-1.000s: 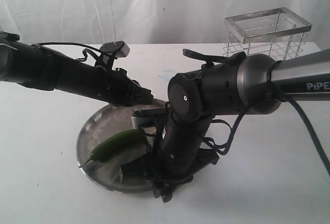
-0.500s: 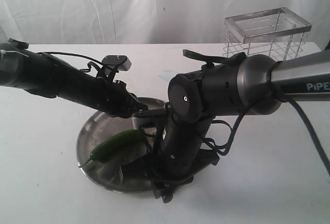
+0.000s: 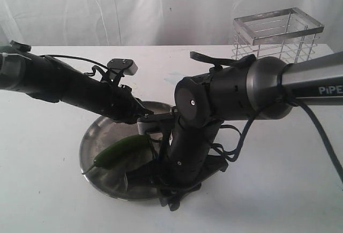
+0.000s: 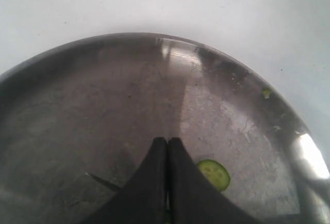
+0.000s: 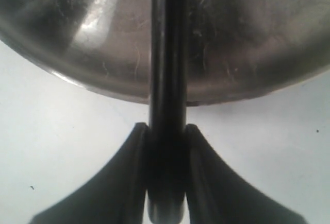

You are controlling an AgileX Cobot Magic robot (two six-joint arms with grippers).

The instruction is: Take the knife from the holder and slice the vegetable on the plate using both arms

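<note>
The green vegetable (image 3: 121, 150) lies on the steel plate (image 3: 92, 136), stem end toward the left rim. A cut round slice (image 4: 214, 174) rests on the plate (image 4: 103, 100) beside my left gripper (image 4: 167, 140). That gripper is shut and empty, its tips low over the plate's back part (image 3: 138, 112). My right gripper (image 5: 166, 128) is shut on the knife's black handle (image 5: 166, 80), which runs across the plate's near rim (image 5: 247, 74). In the exterior view the thick right arm (image 3: 214, 99) hides most of the knife. The wire holder (image 3: 278, 35) stands at the back right.
White tabletop surrounds the plate, with a white curtain behind. The right arm's cable (image 3: 321, 136) loops over the table on the right. A small green scrap (image 4: 266, 93) sits on the plate's rim.
My left arm has dropped lower and drawn back a little to the left over the plate. The right arm, knife and vegetable have not moved.
</note>
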